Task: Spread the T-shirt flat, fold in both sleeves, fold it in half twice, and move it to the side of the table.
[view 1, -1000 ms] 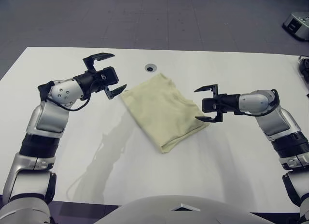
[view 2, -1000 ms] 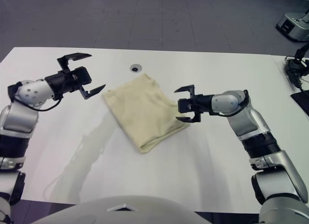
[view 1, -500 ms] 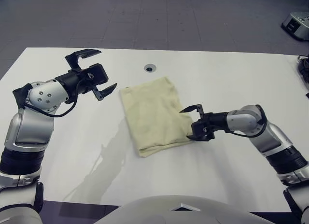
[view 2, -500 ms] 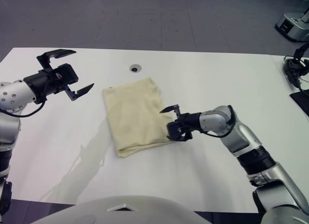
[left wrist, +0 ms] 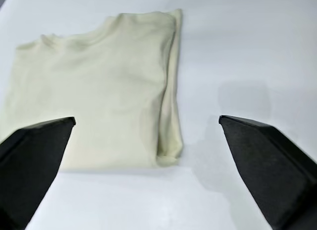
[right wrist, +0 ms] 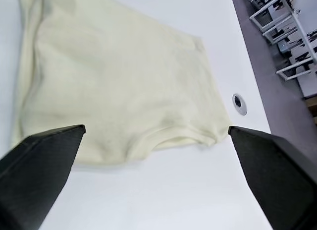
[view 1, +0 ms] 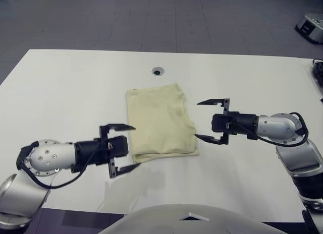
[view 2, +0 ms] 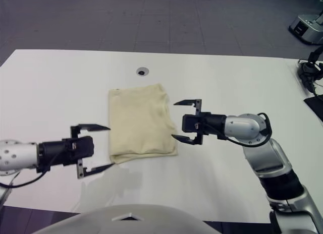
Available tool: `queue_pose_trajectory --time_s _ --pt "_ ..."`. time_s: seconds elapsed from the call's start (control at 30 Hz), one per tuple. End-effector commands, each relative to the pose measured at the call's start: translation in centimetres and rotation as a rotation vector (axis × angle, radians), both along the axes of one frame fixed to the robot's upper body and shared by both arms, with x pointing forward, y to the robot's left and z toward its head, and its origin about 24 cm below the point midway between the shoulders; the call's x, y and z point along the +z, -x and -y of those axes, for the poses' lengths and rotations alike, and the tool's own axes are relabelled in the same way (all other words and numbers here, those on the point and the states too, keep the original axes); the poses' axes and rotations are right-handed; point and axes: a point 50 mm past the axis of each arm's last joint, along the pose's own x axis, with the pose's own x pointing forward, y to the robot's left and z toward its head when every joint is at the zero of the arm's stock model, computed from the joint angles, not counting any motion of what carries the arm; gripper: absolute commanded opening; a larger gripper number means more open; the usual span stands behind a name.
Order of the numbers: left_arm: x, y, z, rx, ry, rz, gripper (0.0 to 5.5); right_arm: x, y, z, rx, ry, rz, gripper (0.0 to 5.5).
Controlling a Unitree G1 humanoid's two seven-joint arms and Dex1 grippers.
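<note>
You have the T-shirt (view 1: 160,120) folded to a compact rectangle, flat on the table (view 1: 65,93) approx. in the middle, w/ the cable hole (view 1: 158,70) near its far edge. The left gripper (view 1: 136,146) is wide open, just beside the shirt's near left corner, not touching. The right gripper (view 1: 197,119) is also wide open, just beside the right edge.

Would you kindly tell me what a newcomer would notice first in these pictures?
A pale yellow folded T-shirt lies at the middle of the white table. The open left gripper is by its near left corner, the open right gripper close beside its right edge.
</note>
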Motion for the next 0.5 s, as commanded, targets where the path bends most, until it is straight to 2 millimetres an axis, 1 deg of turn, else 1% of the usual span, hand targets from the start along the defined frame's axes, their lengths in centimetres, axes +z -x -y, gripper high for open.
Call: queue_pose_trajectory --time_s 0.03,0.1,0.17,0.27,0.4,0.47,0.5 --pt "-2.3 0.1 0.3 0.023 -0.105 0.053 5.4 0.1 0.6 -0.1 -0.019 -0.004 0.002 5.38" --pt "-3.5 -0.2 0.3 0.033 -0.151 0.09 5.4 0.2 0.6 -0.3 -0.021 -0.011 0.005 5.38" --pt "-4.6 0.1 0.2 0.02 -0.188 0.094 5.4 0.2 0.7 -0.4 -0.021 -0.013 0.006 5.38" --pt "-5.8 0.7 0.2 -0.002 -0.212 0.071 4.9 0.3 0.7 -0.3 -0.022 -0.009 0.008 5.4" --pt "-7.1 0.4 -0.2 -0.018 -0.285 0.112 4.18 0.6 0.8 -0.1 -0.023 0.002 0.017 5.4" --pt "-7.4 0.2 -0.3 -0.028 -0.311 0.129 3.79 0.6 1.3 0.0 -0.009 0.015 0.005 5.4" --pt "-7.4 0.1 -0.3 -0.034 -0.317 0.132 3.62 0.5 1.8 0.1 0.014 0.028 -0.021 5.4"
